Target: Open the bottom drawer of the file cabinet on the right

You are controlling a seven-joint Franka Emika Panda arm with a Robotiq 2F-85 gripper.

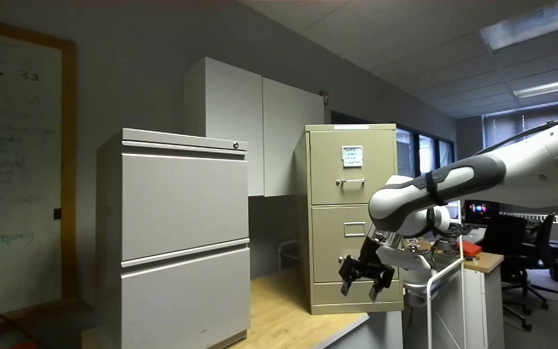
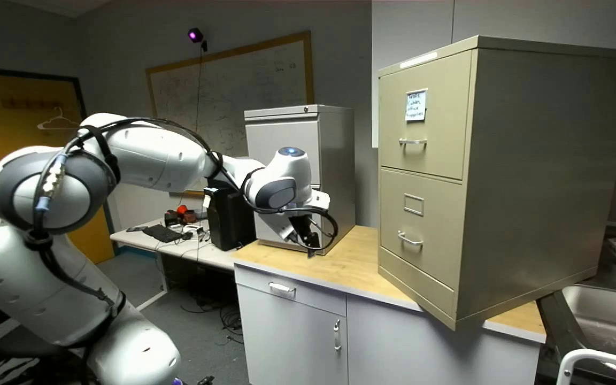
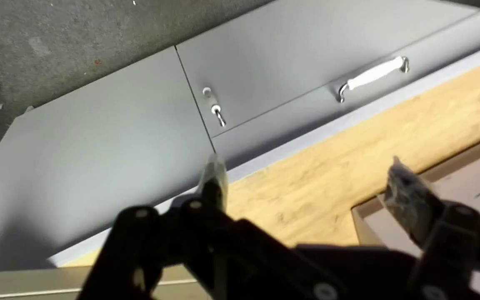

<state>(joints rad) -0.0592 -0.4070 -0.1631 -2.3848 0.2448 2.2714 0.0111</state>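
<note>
The tall beige file cabinet stands on the counter in both exterior views, with a white paper sheet on its top drawer. Its bottom drawer is shut and has a silver handle; in an exterior view my gripper and wrist hide most of that handle. A strip of the cabinet shows at the bottom left of the wrist view. My gripper is open and empty. It hangs pointing down in both exterior views, in front of the counter, apart from the handle.
A grey two-drawer cabinet stands on the same wooden counter; its corner shows at the right of the wrist view. Grey cupboards with handles lie below the counter. A sink is beside the file cabinet, with a white metal frame nearby.
</note>
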